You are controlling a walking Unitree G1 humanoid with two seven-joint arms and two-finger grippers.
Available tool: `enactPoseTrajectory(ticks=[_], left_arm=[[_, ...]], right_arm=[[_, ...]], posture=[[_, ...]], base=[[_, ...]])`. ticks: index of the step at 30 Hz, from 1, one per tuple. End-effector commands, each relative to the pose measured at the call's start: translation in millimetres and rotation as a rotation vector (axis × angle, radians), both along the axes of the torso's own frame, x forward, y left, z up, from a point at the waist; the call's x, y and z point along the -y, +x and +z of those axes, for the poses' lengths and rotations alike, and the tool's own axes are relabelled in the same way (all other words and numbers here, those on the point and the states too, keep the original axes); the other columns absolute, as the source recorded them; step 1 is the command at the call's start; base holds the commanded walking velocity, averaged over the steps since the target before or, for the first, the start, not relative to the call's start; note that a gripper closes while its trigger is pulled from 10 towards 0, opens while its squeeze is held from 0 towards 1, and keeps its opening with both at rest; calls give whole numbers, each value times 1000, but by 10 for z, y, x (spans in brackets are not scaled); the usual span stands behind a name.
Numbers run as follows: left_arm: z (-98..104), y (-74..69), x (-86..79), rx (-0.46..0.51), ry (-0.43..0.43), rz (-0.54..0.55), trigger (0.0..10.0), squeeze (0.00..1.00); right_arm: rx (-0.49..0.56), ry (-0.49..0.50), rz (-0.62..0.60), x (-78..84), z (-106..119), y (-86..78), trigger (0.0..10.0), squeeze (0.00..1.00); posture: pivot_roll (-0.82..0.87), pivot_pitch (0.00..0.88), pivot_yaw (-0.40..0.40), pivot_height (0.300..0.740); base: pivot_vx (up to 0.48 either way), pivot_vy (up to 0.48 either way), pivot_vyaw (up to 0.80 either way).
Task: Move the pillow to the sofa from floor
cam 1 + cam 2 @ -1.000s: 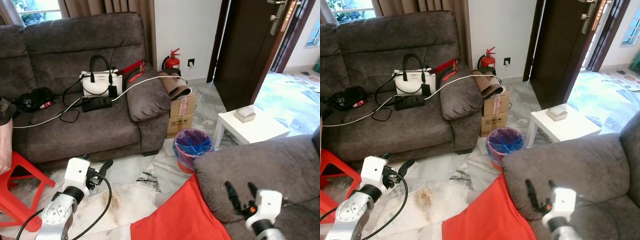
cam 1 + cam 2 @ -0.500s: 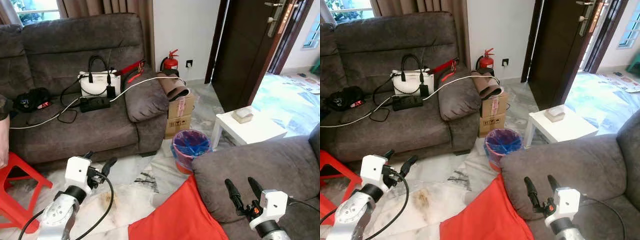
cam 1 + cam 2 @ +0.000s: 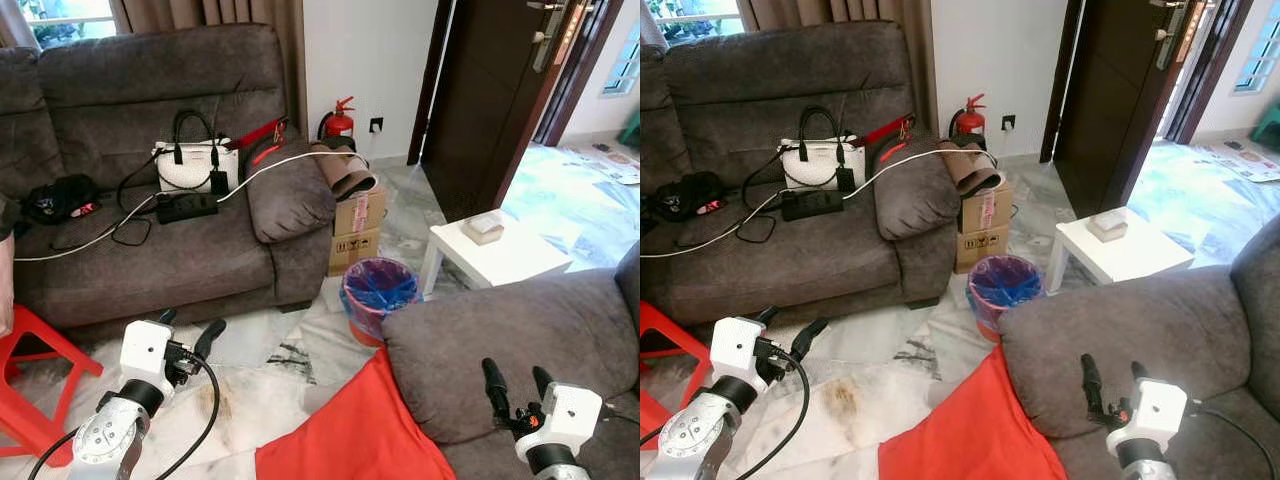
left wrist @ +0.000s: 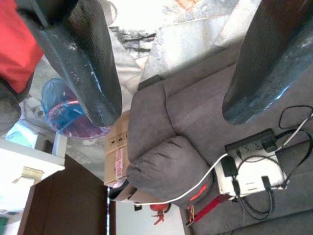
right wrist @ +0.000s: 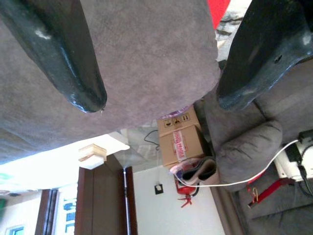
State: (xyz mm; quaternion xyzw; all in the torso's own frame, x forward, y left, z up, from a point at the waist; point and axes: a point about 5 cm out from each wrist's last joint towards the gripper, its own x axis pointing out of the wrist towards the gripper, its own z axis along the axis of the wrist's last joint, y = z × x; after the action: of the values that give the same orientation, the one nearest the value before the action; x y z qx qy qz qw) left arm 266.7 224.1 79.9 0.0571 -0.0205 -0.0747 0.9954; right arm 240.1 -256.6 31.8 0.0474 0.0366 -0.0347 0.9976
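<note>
We see the pillow (image 3: pixel 355 430) as a flat, bright red-orange cushion lying on the pale marble floor (image 3: pixel 262 385). One pointed corner rises against the front of the near sofa's armrest (image 3: pixel 500 345), touching it, and its lower part runs out of the bottom of the head views. Its cover looks smooth and plain.

Our left gripper (image 3: pixel 188 330) hangs over the floor to the left of the pillow, well apart from it, jaws spread wide and holding nothing. Our right gripper (image 3: pixel 520 385) sits above the grey armrest of the near sofa, to the right of the pillow, jaws likewise wide and empty; in the right wrist view the grey upholstery lies close under the fingers (image 5: pixel 63 58).

Open floor lies between the pillow and the far sofa (image 3: pixel 150 230), marked by a brownish stain (image 3: pixel 222 400). A red stool (image 3: pixel 30 380) stands at the left edge, and a person's arm (image 3: pixel 6 285) shows just above it. Beyond the pillow's tip, a bin with a blue liner (image 3: pixel 380 295) stands just beside the armrest, with a cardboard box (image 3: pixel 358 230) and a white side counter (image 3: pixel 500 255) near it. The far sofa's seat carries a white handbag (image 3: pixel 195 165), a power strip (image 3: pixel 185 207) and a white cable (image 3: pixel 290 160).
</note>
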Motion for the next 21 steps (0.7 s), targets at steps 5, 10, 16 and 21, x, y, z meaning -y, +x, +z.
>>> enactPoseTrajectory(ticks=[5, 10, 16, 21], left_arm=[[14, -27, 0, -7, 16, 1, 10000, 0], [-12, -51, -7, -19, 18, 6, 10000, 0], [-23, -59, 17, -30, 27, -3, 10000, 0], [-43, -73, 13, -39, 27, -3, 10000, 0]], right_arm=[[-22, -23, 16, -28, -26, -35, 10000, 0], [-67, -20, -9, 1, -72, -36, 10000, 0], [-71, -22, 17, -43, -88, -26, 10000, 0], [-95, -37, 25, -70, -117, -23, 10000, 0]], posture=[[85, 88, 36, 740], [86, 95, 38, 735], [90, 95, 37, 735], [95, 96, 33, 735]], base=[[0, 0, 0], [0, 0, 0], [0, 0, 0], [0, 0, 0]])
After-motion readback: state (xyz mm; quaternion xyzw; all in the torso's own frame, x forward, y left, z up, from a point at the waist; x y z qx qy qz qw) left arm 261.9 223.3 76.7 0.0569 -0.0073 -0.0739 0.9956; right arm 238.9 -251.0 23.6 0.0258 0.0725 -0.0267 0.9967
